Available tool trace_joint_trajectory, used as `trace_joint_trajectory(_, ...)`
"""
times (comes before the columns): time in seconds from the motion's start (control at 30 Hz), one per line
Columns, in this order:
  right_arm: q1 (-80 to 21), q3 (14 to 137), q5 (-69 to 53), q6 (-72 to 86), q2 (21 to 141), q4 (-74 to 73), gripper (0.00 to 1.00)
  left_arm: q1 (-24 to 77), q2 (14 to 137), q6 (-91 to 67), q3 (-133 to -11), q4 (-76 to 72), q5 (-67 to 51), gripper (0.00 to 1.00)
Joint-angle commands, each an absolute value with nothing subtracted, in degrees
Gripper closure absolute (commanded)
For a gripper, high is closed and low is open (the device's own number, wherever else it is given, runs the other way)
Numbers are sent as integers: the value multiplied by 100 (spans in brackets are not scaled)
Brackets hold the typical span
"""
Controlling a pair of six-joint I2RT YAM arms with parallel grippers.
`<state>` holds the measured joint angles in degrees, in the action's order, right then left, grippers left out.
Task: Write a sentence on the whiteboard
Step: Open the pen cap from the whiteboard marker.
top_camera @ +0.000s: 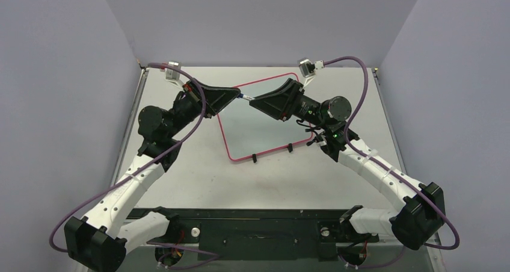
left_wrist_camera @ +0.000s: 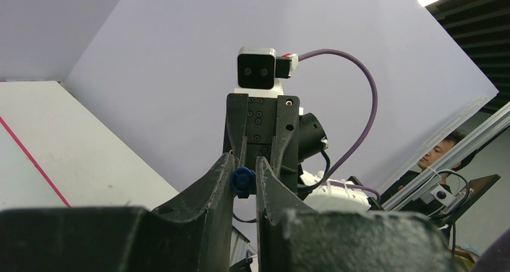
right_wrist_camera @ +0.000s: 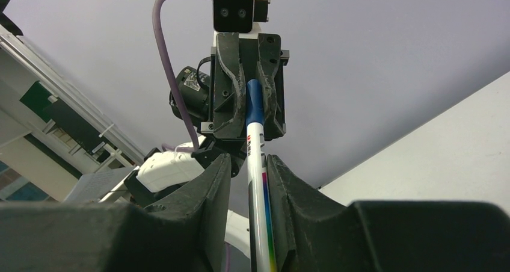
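Observation:
The whiteboard (top_camera: 258,133) lies flat on the table, red-rimmed, its shown surface blank; no sentence shows on it. Above its far left part both arms meet tip to tip around a white marker (top_camera: 245,97). My left gripper (left_wrist_camera: 245,163) is shut on the marker's blue cap (left_wrist_camera: 242,180), which I see end-on. My right gripper (right_wrist_camera: 248,159) straddles the white barrel (right_wrist_camera: 257,182), which rests against one finger with a narrow gap to the other. The blue cap (right_wrist_camera: 253,100) sits deep in the left gripper's jaws opposite. In the top view the left gripper (top_camera: 236,94) faces the right gripper (top_camera: 252,100).
Two black clips (top_camera: 254,158) (top_camera: 290,147) sit on the board's near edge. Grey walls close in the table (top_camera: 198,176) at back and sides. The board's red rim (left_wrist_camera: 30,151) shows at the left of the left wrist view. A person (left_wrist_camera: 436,154) sits beyond the wall.

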<state>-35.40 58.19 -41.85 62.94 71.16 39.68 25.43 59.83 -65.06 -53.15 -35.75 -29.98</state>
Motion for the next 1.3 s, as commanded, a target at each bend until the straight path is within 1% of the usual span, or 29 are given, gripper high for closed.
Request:
trace_joint_trajectory(0.0,-3648,6110,-4045,6159,7115,4246,75,2584,5921,-6286,-5259,-3409,-2958,100)
trace_joint_trajectory(0.47,-3704,6117,-3832,5982,7078,3969,77,2590,5889,-6261,-5220,-3343,-2962,100)
trace_joint_trajectory(0.5,-3701,6126,-3828,5982,7076,3967,79,2592,5889,-6254,-5218,-3337,-2955,100)
trace_joint_trajectory(0.53,-3701,6126,-3820,5979,7093,3966,84,2592,5887,-6247,-5219,-3333,-2954,100)
trace_joint_trajectory(0.6,-3712,6130,-3810,5991,7106,3968,90,2591,5893,-6244,-5218,-3331,-2958,100)
trace_joint_trajectory(0.7,-3735,6135,-3803,5980,7110,3965,92,2592,5903,-6240,-5227,-3318,-2949,100)
trace_joint_trajectory(0.77,-3741,6135,-3810,5969,7117,3960,95,2593,5904,-6228,-5229,-3287,-2945,100)
trace_joint_trajectory(0.8,-3742,6139,-3807,5973,7114,3957,100,2593,5906,-6213,-5229,-3278,-2945,100)
trace_joint_trajectory(1.27,-3779,5871,-3766,5939,7013,4117,100,2483,5914,-6162,-5316,-3088,-2744,100)
